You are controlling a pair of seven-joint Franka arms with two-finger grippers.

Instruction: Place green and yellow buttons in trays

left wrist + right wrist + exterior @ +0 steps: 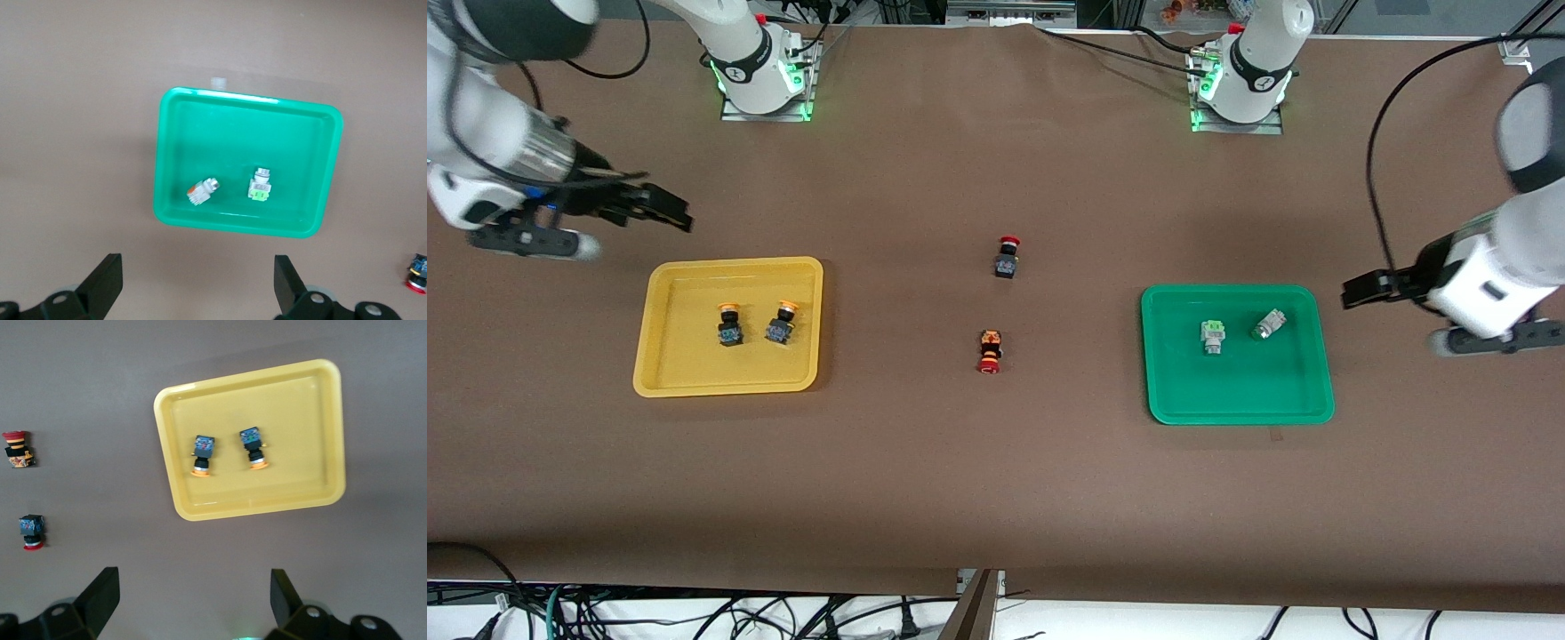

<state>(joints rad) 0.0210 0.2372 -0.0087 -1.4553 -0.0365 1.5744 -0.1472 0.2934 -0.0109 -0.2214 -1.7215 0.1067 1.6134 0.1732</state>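
Front view: shallow yellow plastic tray [660, 331] with rounded corners lies toward the right arm's end of the brown tabletop [996, 480]; matching green plastic tray [1165, 391] toward the left arm's end. Two yellow-orange-capped switches on black-blue bodies [729, 324] [782, 322] lie side by side in the yellow tray, caps toward 12 o'clock. Two switches on silver-white bodies [1213, 337] [1268, 324] rest in the green tray, one pale-green-faced, the other orange-marked and tipped toward 2 o'clock. Two red-capped black switches [1007, 256] [989, 351] sit on bare tabletop between the trays, well apart from both.

Right hand [660, 208] hovers off the yellow tray's rim at about 11 o'clock, fingers [100, 597] spread wide, nothing held. Left hand [1365, 289] hovers off the green tray's rim at about 3 o'clock, fingers [103, 283] spread, nothing held.

Judgement: sorting looks complete, green and yellow task buttons in colour-matched trays. Next move likely calls only for both arms to pull clear; the red switches need no handling.

Hard to make out: front view smears both forearms and shows neither finger gap clearly. Wrist views crop fingers at frame edge. Labels on switch bodies unreadable.
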